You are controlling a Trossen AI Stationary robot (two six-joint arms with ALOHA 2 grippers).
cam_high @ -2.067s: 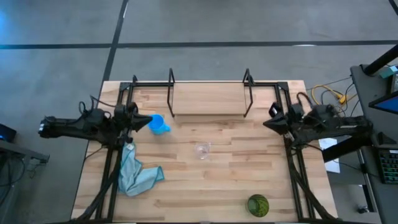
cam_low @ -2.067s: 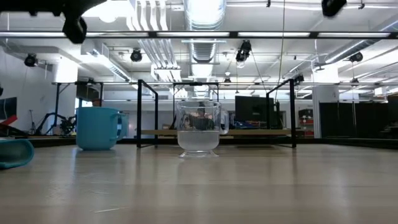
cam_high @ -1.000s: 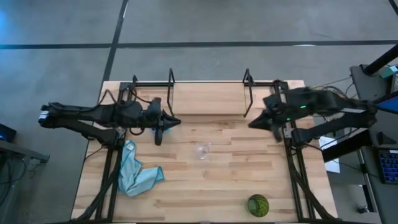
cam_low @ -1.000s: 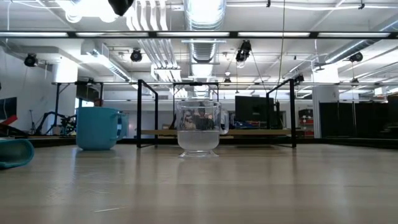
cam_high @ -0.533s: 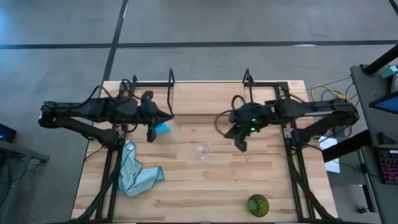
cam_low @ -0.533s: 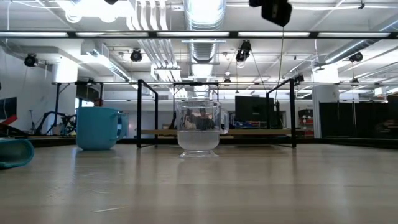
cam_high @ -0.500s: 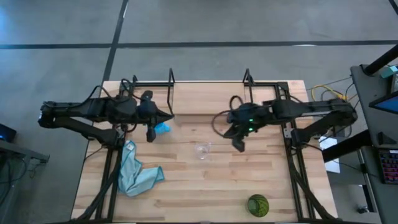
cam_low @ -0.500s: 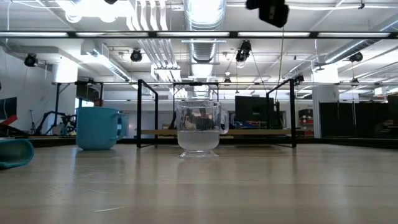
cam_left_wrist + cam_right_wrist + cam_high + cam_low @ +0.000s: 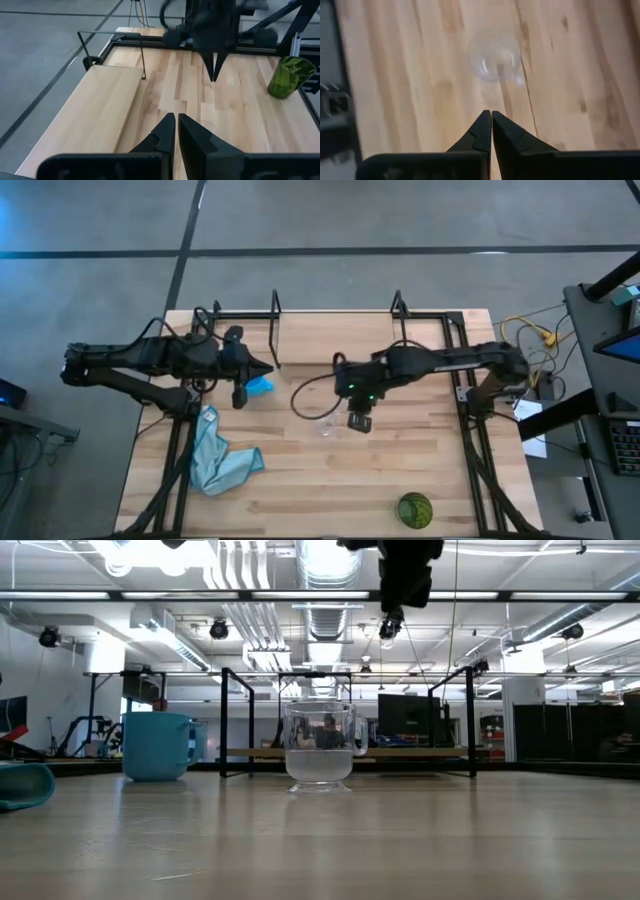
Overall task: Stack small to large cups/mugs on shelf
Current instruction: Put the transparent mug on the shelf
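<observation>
The small clear cup (image 9: 325, 423) stands upright on the table's middle, and the low view shows it there too (image 9: 320, 755). My right gripper (image 9: 358, 423) hangs shut above the table just right of the cup, pointing steeply down (image 9: 491, 114), with the cup (image 9: 495, 57) ahead of its tips. The blue mug (image 9: 260, 386) stands at the left, partly under my left gripper (image 9: 272, 368), which is shut (image 9: 176, 117) and held high. The green cup (image 9: 415, 509) stands near the front right. The shelf (image 9: 335, 335) is at the far edge.
A light blue cloth (image 9: 222, 460) lies crumpled at the front left. The shelf's black wire end frames (image 9: 275, 330) rise at the far side. Bare wood lies between the clear cup and the green cup.
My right gripper has swung from the table's right edge toward the middle, sunk, and tipped to point steeply down beside the clear cup. My left gripper has moved a little toward the middle, covering part of the blue mug. No cup has moved.
</observation>
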